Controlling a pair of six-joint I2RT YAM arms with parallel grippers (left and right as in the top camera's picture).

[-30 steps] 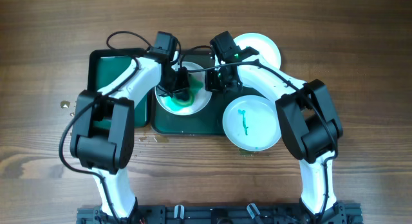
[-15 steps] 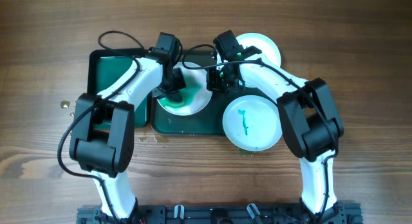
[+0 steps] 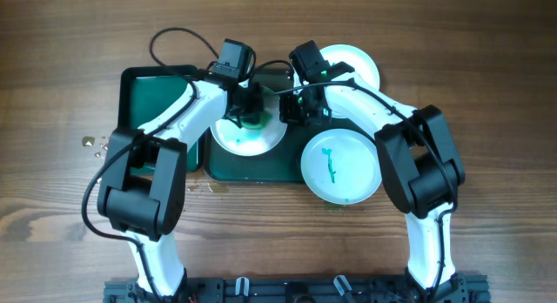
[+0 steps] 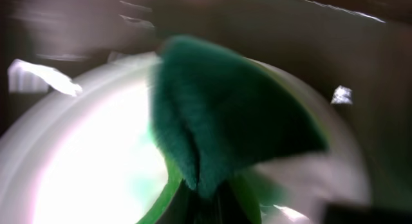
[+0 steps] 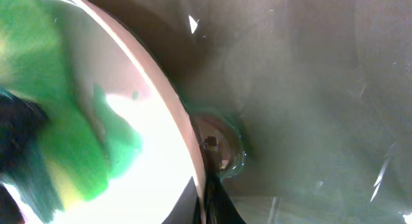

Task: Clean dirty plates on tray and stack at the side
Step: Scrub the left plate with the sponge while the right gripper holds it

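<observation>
A white plate (image 3: 247,138) smeared with green lies on the dark green tray (image 3: 148,94). My left gripper (image 3: 249,111) is shut on a green sponge (image 4: 225,114) and presses it on the plate's far part (image 4: 84,166). My right gripper (image 3: 289,111) is shut on that plate's right rim (image 5: 177,114). A second white plate (image 3: 341,166) with a green streak lies on the tray's right part, jutting over its front edge. A third white plate (image 3: 357,66) lies on the table behind my right arm.
A second dark tray section (image 3: 270,168) sits under the middle plate. Small bits of debris (image 3: 87,142) lie on the wooden table left of the tray. Cables loop over both wrists.
My left gripper has moved the sponge from the plate's middle-left up and right to its far part. Less green shows on the plate. The right gripper has stayed on the rim.
</observation>
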